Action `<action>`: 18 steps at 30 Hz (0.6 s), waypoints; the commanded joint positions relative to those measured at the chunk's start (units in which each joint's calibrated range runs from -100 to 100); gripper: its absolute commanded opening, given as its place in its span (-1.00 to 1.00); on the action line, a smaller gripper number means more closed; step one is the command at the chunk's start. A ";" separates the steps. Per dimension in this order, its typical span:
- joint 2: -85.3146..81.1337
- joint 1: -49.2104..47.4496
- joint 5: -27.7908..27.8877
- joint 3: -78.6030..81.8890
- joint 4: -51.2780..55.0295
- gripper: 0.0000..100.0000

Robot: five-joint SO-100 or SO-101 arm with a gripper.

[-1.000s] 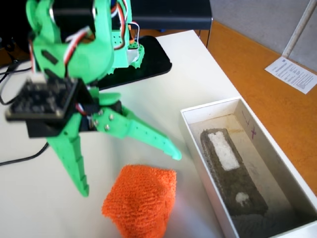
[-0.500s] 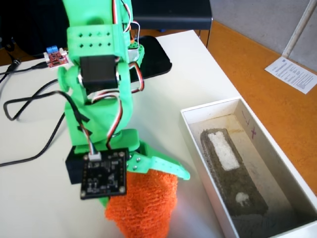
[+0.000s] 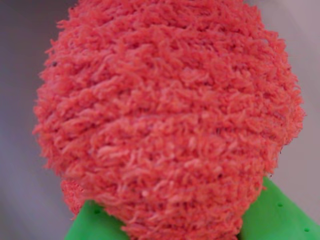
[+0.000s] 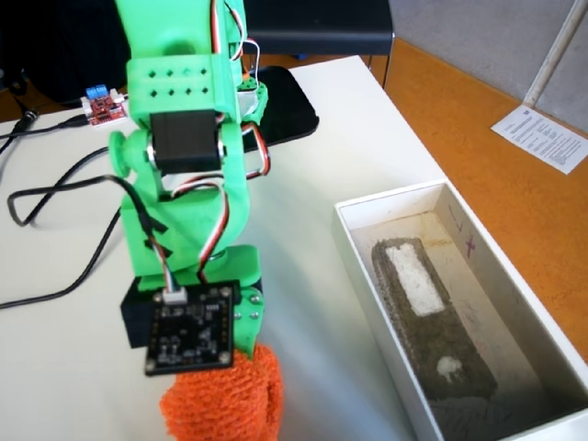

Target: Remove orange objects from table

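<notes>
Evidently the green printed gripper point(image 4: 246, 354) is pinching the fuzzy orange yarn ball point(image 3: 170, 120), held at the near table edge so it can travel; the fingers are mostly hidden. To its right, the white open box point(image 4: 367, 276) waits nearby, nothing between them.

White box point(image 4: 369, 246); paper point(image 4: 549, 138); cables point(image 4: 55, 197)
</notes>
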 commanded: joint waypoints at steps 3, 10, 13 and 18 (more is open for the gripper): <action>-21.18 -0.23 -2.25 -1.15 3.32 -1.00; -36.71 -9.62 -4.30 -10.55 15.96 -1.00; -36.71 -18.05 -4.93 -16.55 18.88 -1.00; -33.10 -29.66 -4.59 -19.17 16.94 -1.00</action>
